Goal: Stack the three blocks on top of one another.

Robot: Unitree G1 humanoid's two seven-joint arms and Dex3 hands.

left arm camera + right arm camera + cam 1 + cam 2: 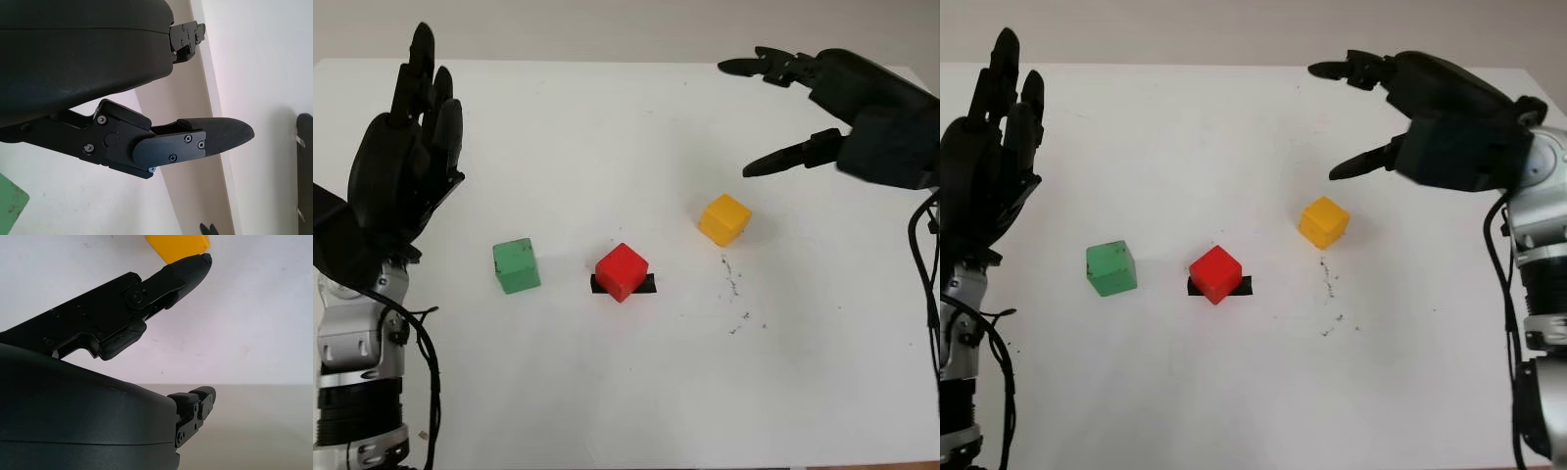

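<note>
Three blocks sit apart on the white table (pixel 607 392). The green block (pixel 516 265) is at the left, the red block (pixel 622 271) in the middle on a short strip of black tape (pixel 647 284), and the yellow block (pixel 724 219) to its right. My right hand (pixel 759 116) hovers open above and behind the yellow block, which shows past a fingertip (pixel 198 262) as the yellow block (pixel 177 245) in the right wrist view. My left hand (pixel 406 147) is raised open at the left, away from the green block.
Small dark specks (pixel 736 294) mark the table in front of the yellow block. The table's far edge (pixel 607 61) meets a pale wall. Cables hang by both arms near the picture's sides.
</note>
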